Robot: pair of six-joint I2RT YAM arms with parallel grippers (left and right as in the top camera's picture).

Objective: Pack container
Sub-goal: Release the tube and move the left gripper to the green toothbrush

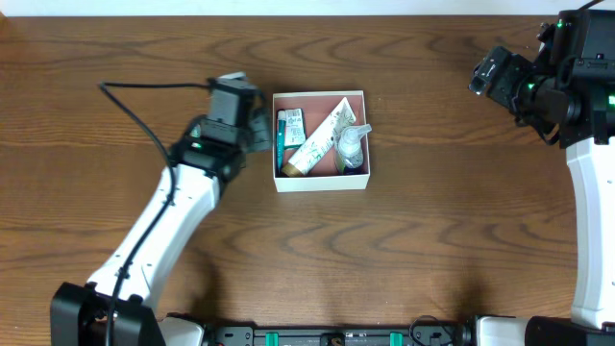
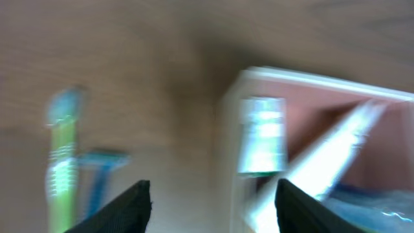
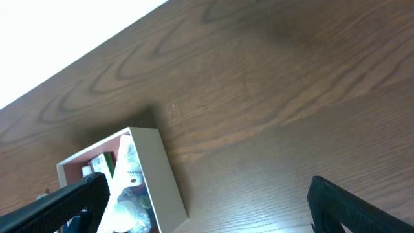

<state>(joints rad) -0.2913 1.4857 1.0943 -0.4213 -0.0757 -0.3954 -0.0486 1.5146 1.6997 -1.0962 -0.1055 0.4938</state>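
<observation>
- The table [image 1: 452, 211] carries it all. The container sits mid-table, which I judge is so that either arm can reach it.
- The left arm [image 1: 163, 216] slants in from the near left edge. This puts the left fingers [image 1: 258, 133] just beside the container's left wall, near its upper-left corner. The wrist view shows them partly spread with nothing between them, so they carry no load.
- The right arm [image 1: 586, 192] stands well apart at the far right. The right fingers [image 1: 478, 75] are spread wide and empty, and point roughly toward the container. This looks like a parked pose that keeps out of the left arm's way.
- The container [image 1: 322, 184] lies flat on the table, lidless, so things can be dropped in from above.
- A tube [image 1: 317, 141] lies corner to corner inside it, probably because that is the only way its length fits.
- A clear bottle [image 1: 352, 144] lies on the right, against the tube.
- A green-and-white carton [image 1: 291, 124] fills the upper-left corner, close to the wall.
- A slim dark item [image 1: 280, 149] runs along the left wall, using the narrow strip left there.
- In the blurred left wrist view, a green stick [image 2: 61, 175] and a blue thing [image 2: 100, 171] seem to lie on the table outside the wall. I cannot tell what they are. If they are loose, packing is not yet done.
</observation>
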